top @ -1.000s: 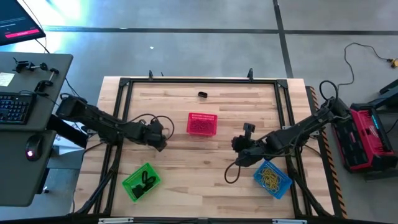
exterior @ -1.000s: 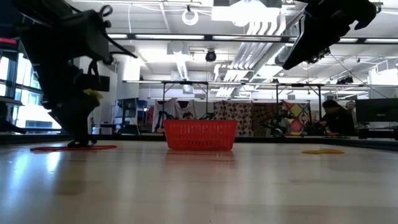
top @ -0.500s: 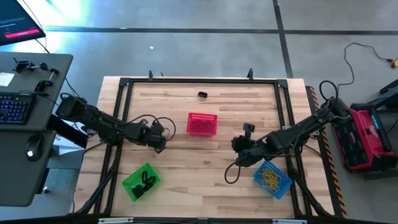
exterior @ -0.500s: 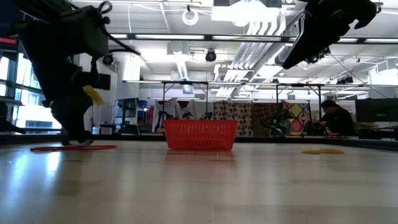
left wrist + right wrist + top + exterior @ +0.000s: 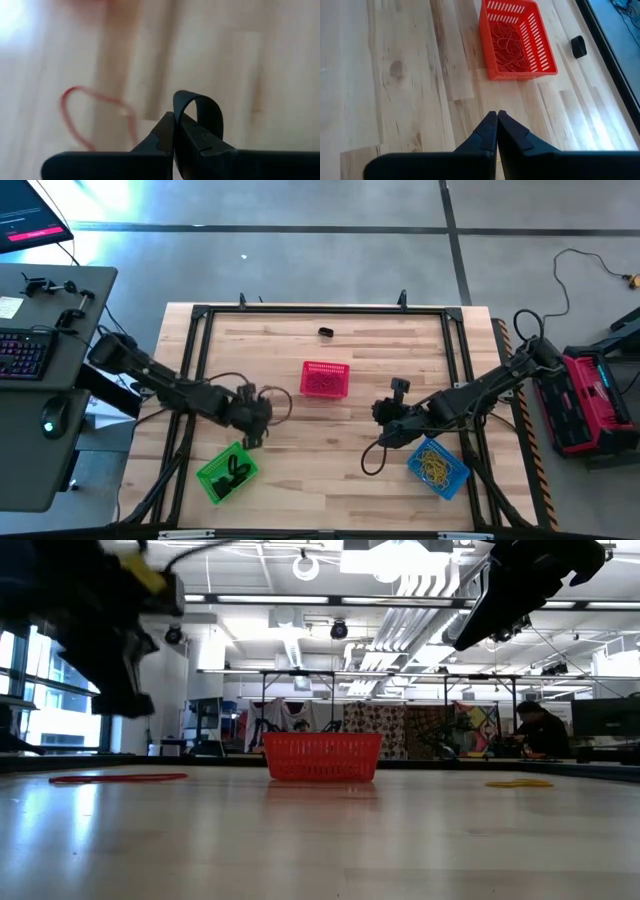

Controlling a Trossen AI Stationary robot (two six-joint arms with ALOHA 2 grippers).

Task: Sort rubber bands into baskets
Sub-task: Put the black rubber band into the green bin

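My left gripper (image 5: 252,425) hangs above the table, just beyond the green basket (image 5: 228,471), and is shut on a black rubber band (image 5: 201,107). A red rubber band (image 5: 75,117) lies flat on the wood below it and also shows in the low view (image 5: 118,778). The red basket (image 5: 325,379) holds red bands. The blue basket (image 5: 438,465) holds yellow bands. My right gripper (image 5: 385,415) is shut and empty, held above the table between the red and blue baskets. My left gripper pinches the black band's loop at one side (image 5: 180,112) between its two fingertips. The rest of the loop (image 5: 212,107) stands out past the fingertips. The band is lifted clear of the table.
Another black band (image 5: 325,332) lies near the table's far edge and also shows in the right wrist view (image 5: 578,46). A yellow band (image 5: 518,783) lies on the table on the right side. A black frame (image 5: 320,311) borders the table. A desk with a keyboard (image 5: 25,355) stands to the left.
My left gripper has risen from the table surface and gone a little toward the near edge, toward the green basket. The red band has stayed on the table.
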